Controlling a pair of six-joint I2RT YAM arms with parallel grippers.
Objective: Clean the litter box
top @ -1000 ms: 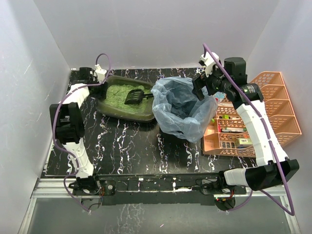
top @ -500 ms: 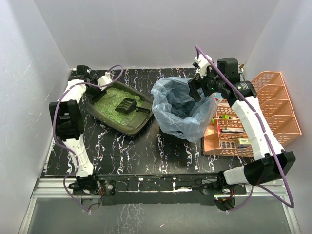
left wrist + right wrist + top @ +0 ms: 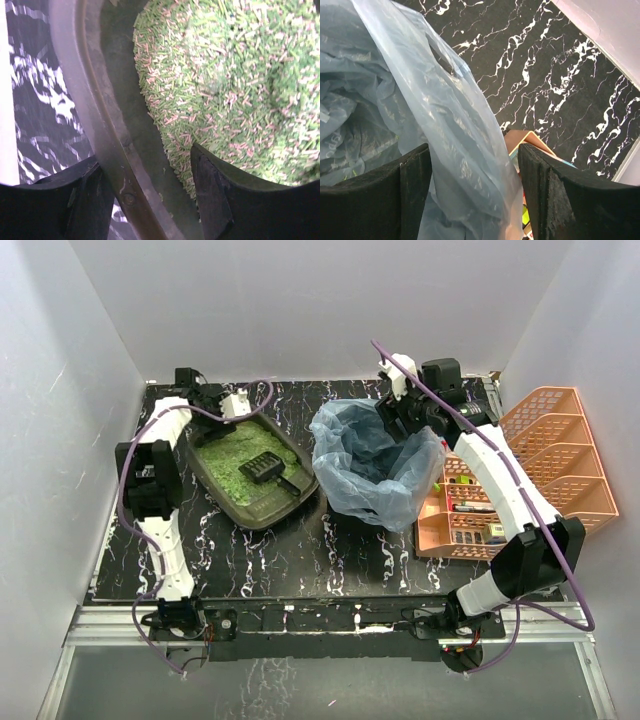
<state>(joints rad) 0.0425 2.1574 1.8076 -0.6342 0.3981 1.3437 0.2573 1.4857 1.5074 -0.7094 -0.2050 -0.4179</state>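
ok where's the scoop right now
In the top view the scoop lies inside the litter box, toward its right side, just left of the bin.

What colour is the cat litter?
The litter in the litter box is mostly green with pale pink pellets; left wrist view shows it best.

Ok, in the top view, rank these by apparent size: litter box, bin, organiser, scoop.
1. Organiser, largest.
2. Bin and litter box look about alike, so I won't rank one over the other.
3. Scoop, smallest, lying in the litter.
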